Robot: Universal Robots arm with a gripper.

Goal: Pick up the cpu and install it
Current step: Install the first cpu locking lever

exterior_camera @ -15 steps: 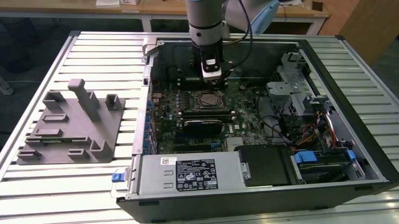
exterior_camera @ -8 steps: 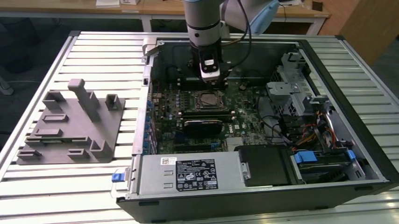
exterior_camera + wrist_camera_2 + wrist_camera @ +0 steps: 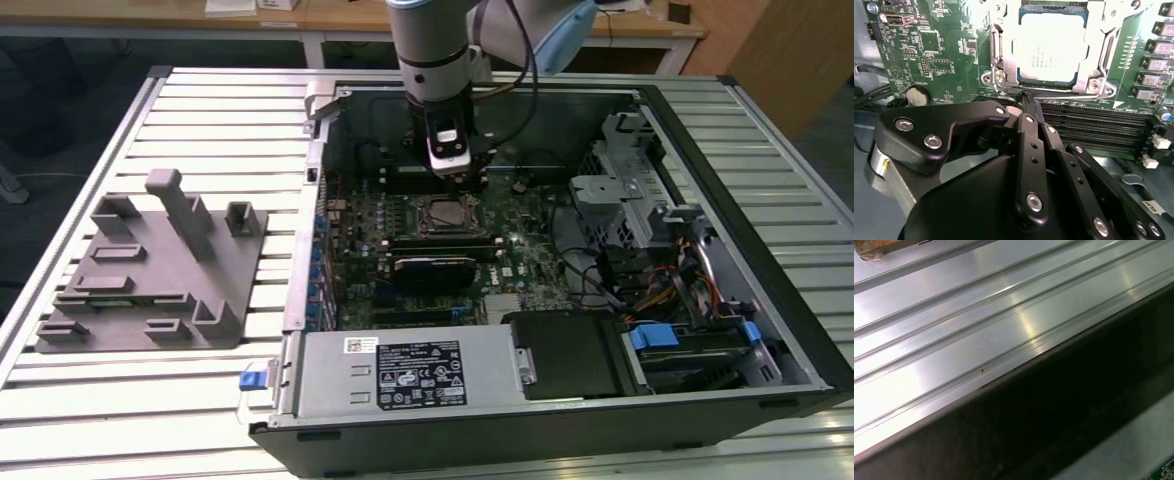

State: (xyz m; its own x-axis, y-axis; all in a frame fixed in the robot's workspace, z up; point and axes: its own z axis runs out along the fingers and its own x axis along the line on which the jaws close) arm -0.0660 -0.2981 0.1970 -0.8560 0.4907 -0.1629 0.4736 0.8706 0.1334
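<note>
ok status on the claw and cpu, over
Claw shut, empty, tips just off the socket frame. Cpu seated in its socket on the motherboard. Nothing in the way.

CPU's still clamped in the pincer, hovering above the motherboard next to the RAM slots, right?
Not clamped. In the second wrist view the CPU lies in its socket on the motherboard, inside the metal retention frame. The pincer is shut on nothing, tips just off the frame's edge, next to the RAM slots.
</note>
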